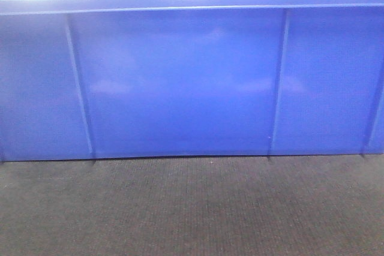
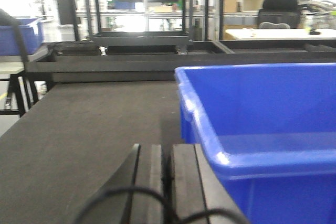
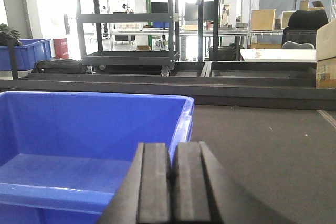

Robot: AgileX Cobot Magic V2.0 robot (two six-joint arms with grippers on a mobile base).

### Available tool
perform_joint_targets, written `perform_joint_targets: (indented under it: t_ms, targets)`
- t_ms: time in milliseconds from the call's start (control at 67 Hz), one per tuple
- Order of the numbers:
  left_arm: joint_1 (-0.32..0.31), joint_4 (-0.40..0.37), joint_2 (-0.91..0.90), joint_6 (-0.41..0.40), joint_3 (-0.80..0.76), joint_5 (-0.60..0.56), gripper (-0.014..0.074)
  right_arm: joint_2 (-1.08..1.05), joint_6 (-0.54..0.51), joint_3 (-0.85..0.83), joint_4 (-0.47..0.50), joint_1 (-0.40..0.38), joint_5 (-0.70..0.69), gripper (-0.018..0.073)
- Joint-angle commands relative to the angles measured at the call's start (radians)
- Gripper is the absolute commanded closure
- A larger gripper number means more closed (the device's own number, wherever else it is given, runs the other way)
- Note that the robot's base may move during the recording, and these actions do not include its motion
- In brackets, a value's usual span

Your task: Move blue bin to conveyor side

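The blue bin (image 1: 180, 82) stands on the dark-grey conveyor belt (image 1: 192, 208), and its long wall fills the front view. In the left wrist view the bin (image 2: 273, 108) is at the right. My left gripper (image 2: 167, 148) is shut and empty, low over the belt (image 2: 94, 119), just outside the bin's left wall. In the right wrist view the bin (image 3: 79, 124) is at the left. My right gripper (image 3: 172, 146) is shut, in line with the bin's right rim, with the belt (image 3: 262, 145) to its right. I cannot tell whether either gripper touches the bin.
A black frame rail (image 2: 131, 66) runs along the belt's far edge. Behind it stand a black shelf cart (image 3: 126, 19) and a white table (image 3: 278, 54). A second blue bin (image 3: 26, 53) is at the far left, and a cardboard box (image 3: 325, 59) at the right edge.
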Motion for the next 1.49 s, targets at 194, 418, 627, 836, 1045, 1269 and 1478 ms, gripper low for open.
perform_joint_targets:
  t_ms: [194,418,627,836,1045,1269,1478]
  targets:
    - [0.011,-0.017,-0.04,0.012,0.267,-0.235,0.062,-0.005,-0.008,0.001,-0.008,-0.001,-0.028,0.0625]
    - [0.011,-0.023,-0.04,0.012,0.333,-0.331,0.062,-0.005,-0.008,0.001,-0.008,-0.001,-0.032,0.0625]
    - [0.011,-0.023,-0.04,0.012,0.333,-0.333,0.062,-0.005,-0.008,0.001,-0.008,-0.001,-0.036,0.0625]
    - [0.011,-0.023,-0.04,0.012,0.333,-0.333,0.062,-0.005,-0.008,0.001,-0.008,-0.001,-0.04,0.0625]
    - [0.011,-0.023,-0.04,0.012,0.333,-0.333,0.062,-0.005,-0.008,0.001,-0.008,-0.001,-0.04,0.0625]
    - [0.011,-0.023,-0.04,0.012,0.333,-0.333,0.062,-0.005,-0.008,0.001,-0.008,-0.001,-0.047,0.0625]
    - [0.011,-0.023,-0.04,0.012,0.333,-0.333,0.062,-0.005,-0.025,0.062,-0.008,-0.113,-0.071,0.0625]
